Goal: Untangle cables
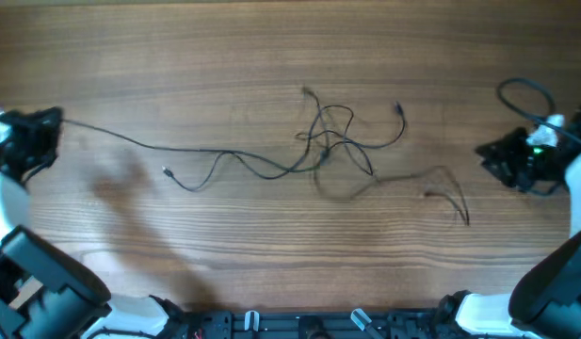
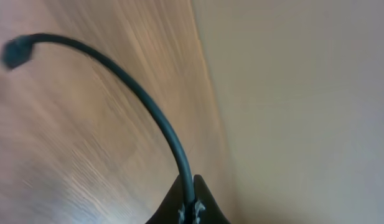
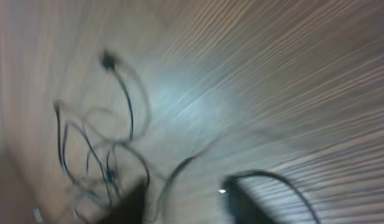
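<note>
The cables [image 1: 330, 141] lie as a loose knot of thin black cords at the table's middle. Plug ends stick out at the back and front left. One long strand [image 1: 130, 141] runs left from the knot to my left gripper [image 1: 51, 125] at the far left edge. In the left wrist view that gripper [image 2: 192, 205] is shut on this cord [image 2: 148, 106], which arcs up to its plug [image 2: 16, 52]. Another faint, blurred strand [image 1: 431, 179] trails right from the knot. My right gripper [image 1: 490, 155] is right of it. In the right wrist view it [image 3: 185, 205] stands open, with a thin strand [image 3: 182, 167] lying loose beyond its jaws.
A thicker black wire [image 1: 525, 94] of the right arm loops over the table at the back right. In the left wrist view the table's edge [image 2: 210, 93] runs close by my left gripper, with a beige surface beyond it. The arm bases [image 1: 299, 325] line the front edge.
</note>
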Motion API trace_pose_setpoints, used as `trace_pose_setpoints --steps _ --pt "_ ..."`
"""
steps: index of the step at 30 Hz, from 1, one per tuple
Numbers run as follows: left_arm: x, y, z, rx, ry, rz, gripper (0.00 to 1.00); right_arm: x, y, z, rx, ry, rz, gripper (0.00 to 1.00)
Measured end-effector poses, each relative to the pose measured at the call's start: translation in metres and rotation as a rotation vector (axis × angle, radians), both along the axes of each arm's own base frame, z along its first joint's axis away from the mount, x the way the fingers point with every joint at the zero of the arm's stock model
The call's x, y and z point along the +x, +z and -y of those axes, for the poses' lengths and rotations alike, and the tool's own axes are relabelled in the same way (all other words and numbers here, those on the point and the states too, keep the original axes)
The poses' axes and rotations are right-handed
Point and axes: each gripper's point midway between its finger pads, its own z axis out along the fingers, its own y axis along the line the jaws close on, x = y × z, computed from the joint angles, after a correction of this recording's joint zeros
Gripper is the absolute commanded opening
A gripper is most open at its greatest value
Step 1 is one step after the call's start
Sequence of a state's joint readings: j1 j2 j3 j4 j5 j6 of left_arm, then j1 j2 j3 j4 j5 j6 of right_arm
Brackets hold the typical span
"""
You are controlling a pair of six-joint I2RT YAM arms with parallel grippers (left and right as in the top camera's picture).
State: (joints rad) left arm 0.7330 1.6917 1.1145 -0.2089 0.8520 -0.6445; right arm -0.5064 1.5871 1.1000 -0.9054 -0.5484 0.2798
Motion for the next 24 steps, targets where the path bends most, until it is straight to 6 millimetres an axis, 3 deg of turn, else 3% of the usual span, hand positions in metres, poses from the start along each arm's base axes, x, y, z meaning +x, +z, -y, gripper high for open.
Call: trace_pose_setpoints --steps 3,4,5,9,12,17,20,21,24 --pt "0.023 -0.002 0.069 0.036 -0.189 0.003 0.04 -0.001 -0.001 -0.032 0.002 0.129 -0.008 1.0" --pt "0.026 -0.003 0.083 0.037 -0.224 0.002 0.04 -0.002 0.0 -0.04 0.009 0.162 -0.008 1.0" --pt "0.03 -0.005 0.112 0.032 -0.293 -0.007 0.04 -0.004 0.001 -0.051 0.028 0.207 -0.002 1.0" --pt "0.031 -0.004 0.192 -0.029 -0.477 -0.021 0.04 -0.004 0.016 -0.103 0.131 0.412 0.096 1.0" --pt "0.026 0.0 0.236 -0.065 -0.586 -0.018 0.04 -0.002 0.023 -0.146 0.162 0.566 0.162 1.0" --pt "0.018 0.015 0.284 -0.074 -0.762 0.077 0.04 -0.001 0.029 -0.208 0.162 0.74 0.234 0.99" --pt "0.02 0.047 0.302 -0.05 -0.891 0.294 0.04 0.002 0.029 -0.235 0.143 0.774 0.253 0.92" --pt "0.021 0.076 0.305 -0.026 -0.957 0.457 0.04 0.0 0.03 -0.243 0.143 0.789 0.257 0.88" --pt "0.022 0.121 0.299 0.017 -0.999 0.658 0.1 -0.004 0.027 -0.267 0.089 0.851 0.277 0.84"
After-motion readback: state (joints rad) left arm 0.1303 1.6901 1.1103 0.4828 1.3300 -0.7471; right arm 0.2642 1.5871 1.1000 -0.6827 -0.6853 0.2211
